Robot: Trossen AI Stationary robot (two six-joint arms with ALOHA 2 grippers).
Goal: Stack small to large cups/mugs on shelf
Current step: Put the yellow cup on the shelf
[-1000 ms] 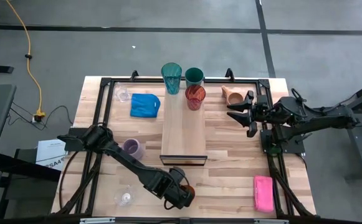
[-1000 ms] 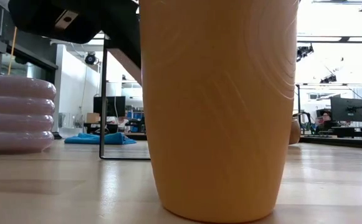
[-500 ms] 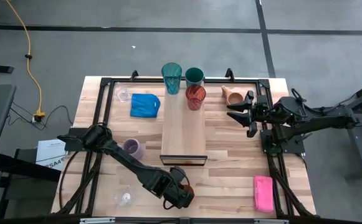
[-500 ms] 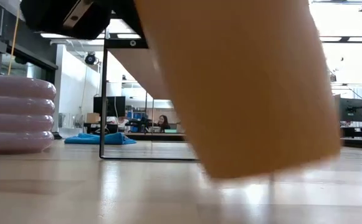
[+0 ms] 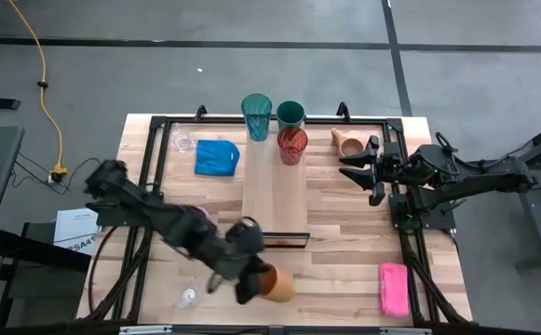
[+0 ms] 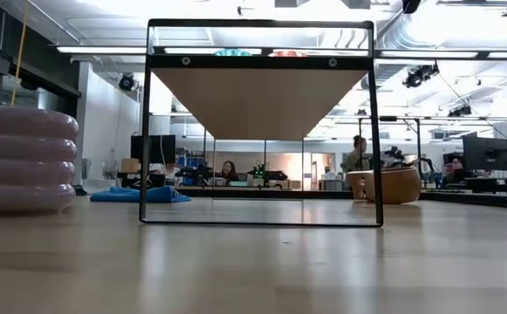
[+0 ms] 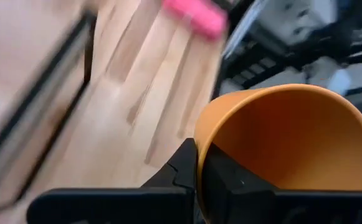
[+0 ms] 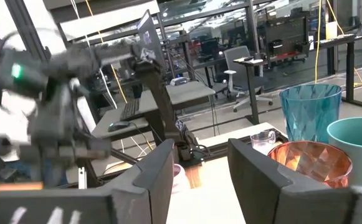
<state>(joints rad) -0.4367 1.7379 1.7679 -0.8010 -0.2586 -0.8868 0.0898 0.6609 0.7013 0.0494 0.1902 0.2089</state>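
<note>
Orange plastic cup [image 5: 277, 284], tipped on its side, is clamped by its rim in my left pincer [image 5: 251, 282], above the slatted wooden worktop [image 5: 344, 251] near the light-wood plank shelf [image 5: 275, 200]. My right pincer [image 5: 356, 169] hangs parted and empty beside the tan scoop [image 5: 346, 142].

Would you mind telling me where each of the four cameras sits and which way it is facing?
High view: overhead, straight down on the table; both arms show, left gripper holding the orange cup.
Low view: tabletop height, level through the shelf into the room; no arm shows.
Left wrist view: past its fingers clamped on the orange cup's rim.
Right wrist view: past the open right gripper toward the teal tumbler.
Shared: high and left wrist views both show the orange cup.
</note>
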